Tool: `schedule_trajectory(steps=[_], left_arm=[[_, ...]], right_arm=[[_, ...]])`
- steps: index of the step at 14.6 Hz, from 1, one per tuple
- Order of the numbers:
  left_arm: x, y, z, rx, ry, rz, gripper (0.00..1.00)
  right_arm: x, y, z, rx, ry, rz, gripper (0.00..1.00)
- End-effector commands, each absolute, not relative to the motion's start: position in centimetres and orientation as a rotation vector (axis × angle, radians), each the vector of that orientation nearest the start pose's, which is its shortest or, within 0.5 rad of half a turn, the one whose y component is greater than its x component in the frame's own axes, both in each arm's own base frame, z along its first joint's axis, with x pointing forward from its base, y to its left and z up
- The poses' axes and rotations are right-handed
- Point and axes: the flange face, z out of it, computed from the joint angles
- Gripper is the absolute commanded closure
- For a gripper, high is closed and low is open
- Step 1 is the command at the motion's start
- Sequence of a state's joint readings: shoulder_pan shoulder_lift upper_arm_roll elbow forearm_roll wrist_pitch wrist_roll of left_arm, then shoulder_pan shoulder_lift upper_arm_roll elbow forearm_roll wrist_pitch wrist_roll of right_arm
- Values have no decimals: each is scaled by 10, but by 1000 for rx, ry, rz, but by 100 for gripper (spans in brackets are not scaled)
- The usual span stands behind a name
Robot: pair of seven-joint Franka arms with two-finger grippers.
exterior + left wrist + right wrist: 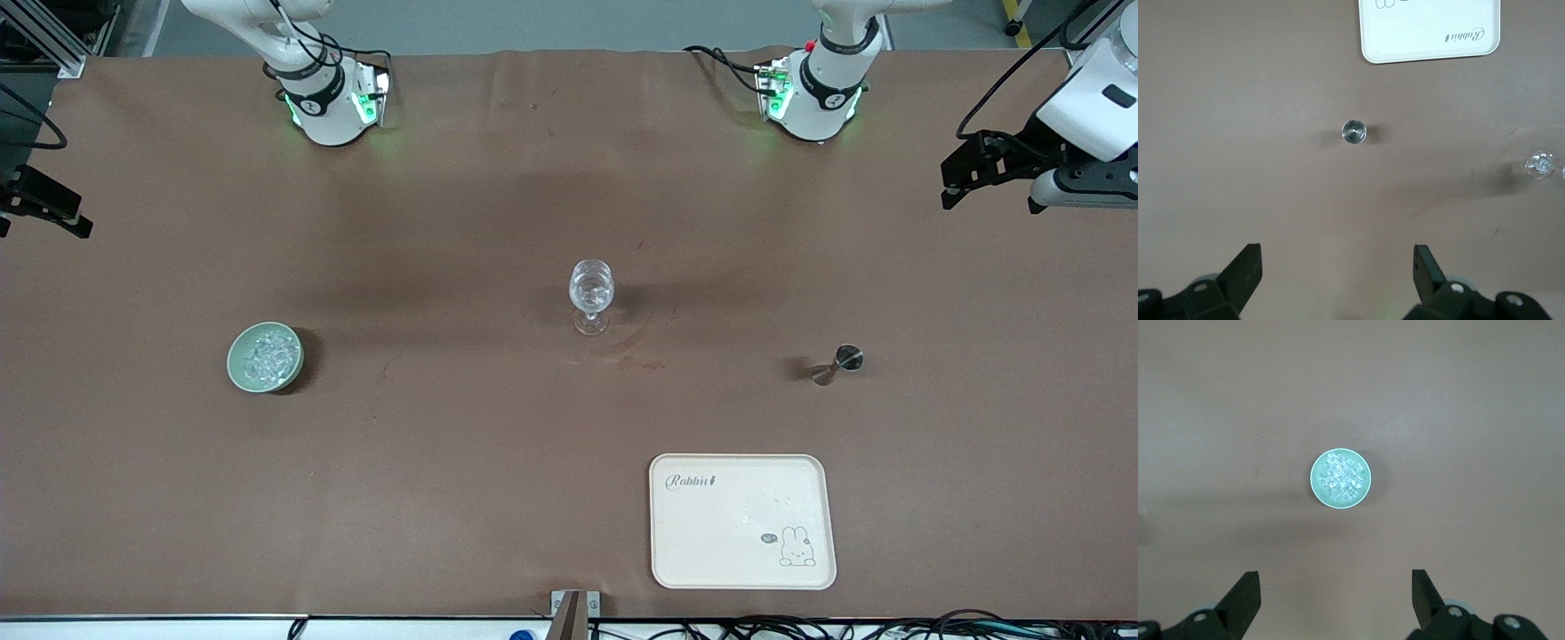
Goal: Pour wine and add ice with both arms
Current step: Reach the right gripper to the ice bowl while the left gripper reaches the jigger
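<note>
A clear stemmed glass (591, 294) stands upright mid-table; it also shows in the left wrist view (1541, 164). A pale green bowl (233, 360) toward the right arm's end holds ice (267, 356). My right gripper (40, 220) is up over the table's edge at that end, open and empty; its wrist view looks down on the bowl (1317, 480) and the ice (1341, 477) beyond the gripper (1335, 587). My left gripper (989, 182) is up over the left arm's end, open and empty (1338, 263). A small metal jigger (837, 364) stands upright below it (1354, 131).
A cream tray (742, 569) with a rabbit drawing lies near the front camera, nearer than the jigger; its corner shows in the left wrist view (1431, 40). Brown cloth covers the table. Both arm bases stand along the edge farthest from the camera.
</note>
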State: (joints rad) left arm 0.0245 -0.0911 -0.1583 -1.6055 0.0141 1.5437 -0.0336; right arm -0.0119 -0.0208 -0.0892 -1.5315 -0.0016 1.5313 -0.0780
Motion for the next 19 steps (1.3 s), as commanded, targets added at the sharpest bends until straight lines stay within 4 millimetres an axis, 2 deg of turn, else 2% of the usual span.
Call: schedule_trajectory(steps=[1, 4, 6, 8, 11, 14, 16, 19], left_arm=[[517, -62, 662, -3120, 145, -48, 0], [522, -60, 668, -3116, 142, -68, 0], [540, -58, 659, -3122, 154, -52, 0], [547, -41, 650, -3124, 116, -25, 0], [569, -43, 605, -3136, -26, 102, 0], [588, -37, 562, -3131, -497, 242, 0], [607, -21, 516, -3121, -726, 367, 0], [630, -5, 454, -3087, -1036, 475, 0]], right_arm=[[539, -58, 649, -3147, 20, -33, 0], [539, -59, 649, -3147, 22, -33, 0], [539, -59, 649, -3147, 22, -31, 0], [539, -59, 649, -3147, 22, -35, 0], [545, -61, 640, -3147, 27, -9, 0], [556, -62, 626, -3149, 31, 4, 0], [575, -61, 602, -3152, 45, 13, 0], [608, -66, 551, -3158, 120, 21, 0]])
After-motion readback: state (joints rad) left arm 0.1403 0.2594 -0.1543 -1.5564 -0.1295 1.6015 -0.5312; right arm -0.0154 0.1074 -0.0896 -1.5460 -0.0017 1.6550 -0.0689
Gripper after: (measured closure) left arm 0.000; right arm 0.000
